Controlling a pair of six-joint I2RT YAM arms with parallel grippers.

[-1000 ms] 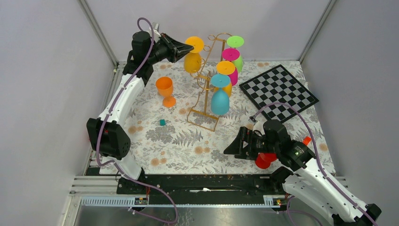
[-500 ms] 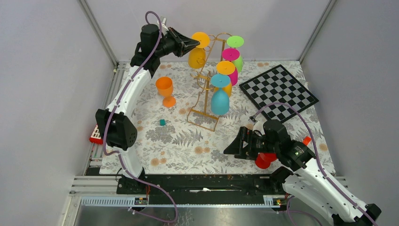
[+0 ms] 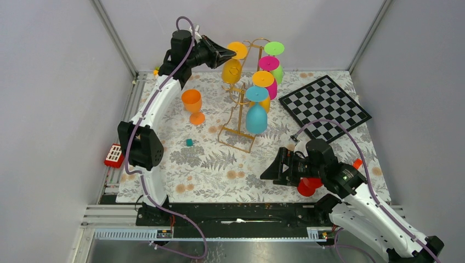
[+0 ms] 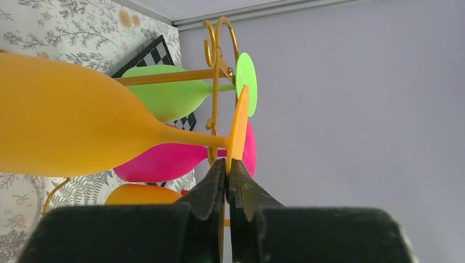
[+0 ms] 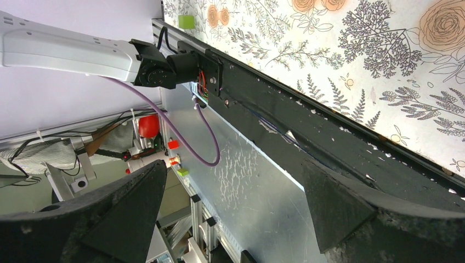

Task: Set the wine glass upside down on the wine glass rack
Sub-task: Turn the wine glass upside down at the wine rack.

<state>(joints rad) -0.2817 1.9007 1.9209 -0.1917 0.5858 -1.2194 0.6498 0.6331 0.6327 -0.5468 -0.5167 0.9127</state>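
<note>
The left claw (image 4: pixel 227 163) is pressed together on the thin rim of the yellow wine glass's (image 4: pixel 66 115) round foot, pinching that disc edge-on between both fingers. From the top camera the left claw (image 3: pixel 230 53) is high over the far left part of the table (image 3: pixel 208 164). The yellow wine glass (image 3: pixel 231 71) is upside down, foot on top and bowl hanging below, slightly tilted. It is at the left side of the gold wine glass rack (image 3: pixel 239 118), near the far end of the top rail. In the wrist view its stem crosses a wire of the wine glass rack (image 4: pixel 215 71); I cannot tell whether the foot already rests on the rail.

On the rack's other side four glasses hang upside down: a green glass (image 3: pixel 278 71), a magenta glass (image 3: pixel 269 63), an orange-yellow glass (image 3: pixel 263 79) and a blue glass (image 3: pixel 256 119). An orange glass (image 3: pixel 192 102) stands upright on the table left of the rack, with a small teal cube (image 3: pixel 189 142) nearer the arms. A chessboard (image 3: pixel 324 107) lies at the far right.

The right claw (image 3: pixel 270 172) hovers low at the near right, its fingers spread wide and holding nothing; its wrist view shows the right claw (image 5: pixel 233 192) gaping over the table's near edge. A red object (image 3: pixel 307 187) sits under that arm.
</note>
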